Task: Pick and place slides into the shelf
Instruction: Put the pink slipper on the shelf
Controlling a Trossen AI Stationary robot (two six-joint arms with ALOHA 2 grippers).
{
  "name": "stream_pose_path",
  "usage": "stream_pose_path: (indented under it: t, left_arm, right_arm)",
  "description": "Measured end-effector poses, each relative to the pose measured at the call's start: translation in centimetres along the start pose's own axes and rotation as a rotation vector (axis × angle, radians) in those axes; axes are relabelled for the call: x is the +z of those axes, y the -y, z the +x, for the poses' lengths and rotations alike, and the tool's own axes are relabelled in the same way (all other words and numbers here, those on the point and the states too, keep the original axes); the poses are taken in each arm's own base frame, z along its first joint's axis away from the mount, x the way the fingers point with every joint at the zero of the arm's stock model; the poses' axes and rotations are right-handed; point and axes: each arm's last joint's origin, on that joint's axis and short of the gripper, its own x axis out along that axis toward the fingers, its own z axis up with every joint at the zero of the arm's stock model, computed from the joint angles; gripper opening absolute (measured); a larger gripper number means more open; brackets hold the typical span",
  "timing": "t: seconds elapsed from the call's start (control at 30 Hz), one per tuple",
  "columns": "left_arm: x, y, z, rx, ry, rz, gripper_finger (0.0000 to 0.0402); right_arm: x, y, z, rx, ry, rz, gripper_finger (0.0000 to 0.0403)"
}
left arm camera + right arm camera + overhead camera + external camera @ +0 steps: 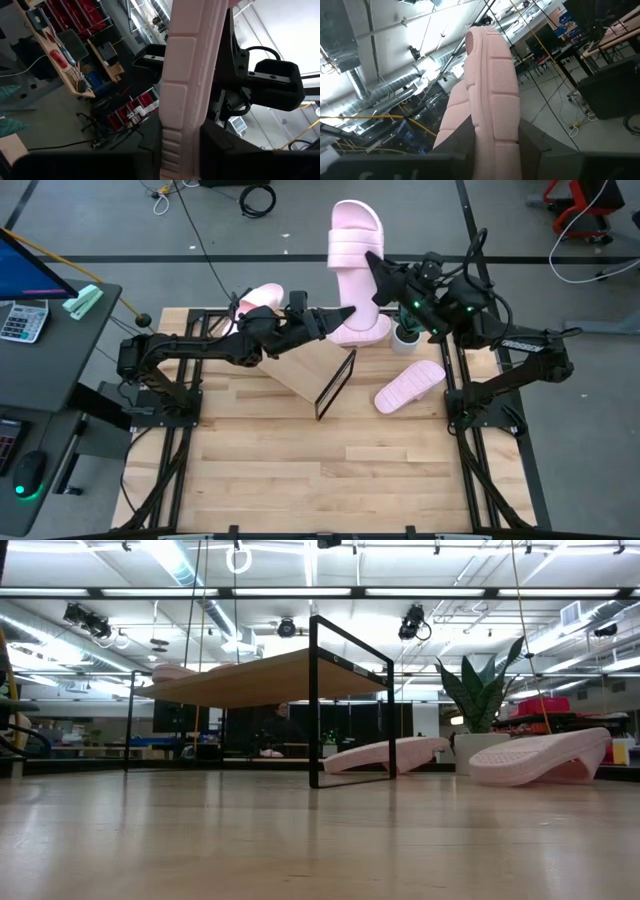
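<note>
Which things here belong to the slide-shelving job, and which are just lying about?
Job: held slide, between left gripper and right gripper; slide on table; slide behind left arm; shelf.
Lying about: potted plant, calculator, mouse.

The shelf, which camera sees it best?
The low view: the shelf shows side-on, plank top and black wire end frames clear. The high view looks down on its plank, partly under the left arm. Neither wrist view shows it, only a pink slide.
</note>
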Motion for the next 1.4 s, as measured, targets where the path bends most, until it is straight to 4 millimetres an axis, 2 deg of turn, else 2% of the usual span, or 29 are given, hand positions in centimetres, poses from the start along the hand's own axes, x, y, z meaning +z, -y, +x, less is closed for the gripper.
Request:
stream_pose_path:
  t: [0.1,0.33,0.5,0.67,0.87,1.17,1.4]
  left_arm:
    - [0.0,0.0,0.0,0.000,0.000,0.001,0.0081]
    - [0.3,-0.5,0.1,0.012,-0.042,-0.013,0.0084]
    - [0.8,-1.2,0.2,0.038,-0.082,-0.016,0.0080]
    - [2.1,-1.5,-0.1,0.062,-0.169,-0.027,0.0079]
    - [4.7,-1.4,-1.5,0.171,-0.261,0.022,0.0079]
    - [8.4,-1.3,-5.9,0.489,-0.367,0.095,0.0078]
    - [10.1,-1.6,-8.8,0.628,-0.504,0.065,0.0077]
  right_arm:
    - [0.0,0.0,0.0,0.008,-0.004,-0.014,0.0104]
    - [0.0,0.1,-0.2,0.001,-0.030,-0.029,0.0215]
    - [0.4,0.3,-0.7,-0.002,-0.054,-0.048,0.0252]
    - [1.2,0.6,-1.6,-0.009,-0.086,-0.075,0.0259]
    - [2.6,0.9,-2.8,-0.024,-0.089,-0.089,0.0257]
    - [3.6,1.0,-3.7,-0.015,-0.085,-0.124,0.0254]
    - [3.4,1.2,-3.7,-0.027,-0.109,-0.148,0.0252]
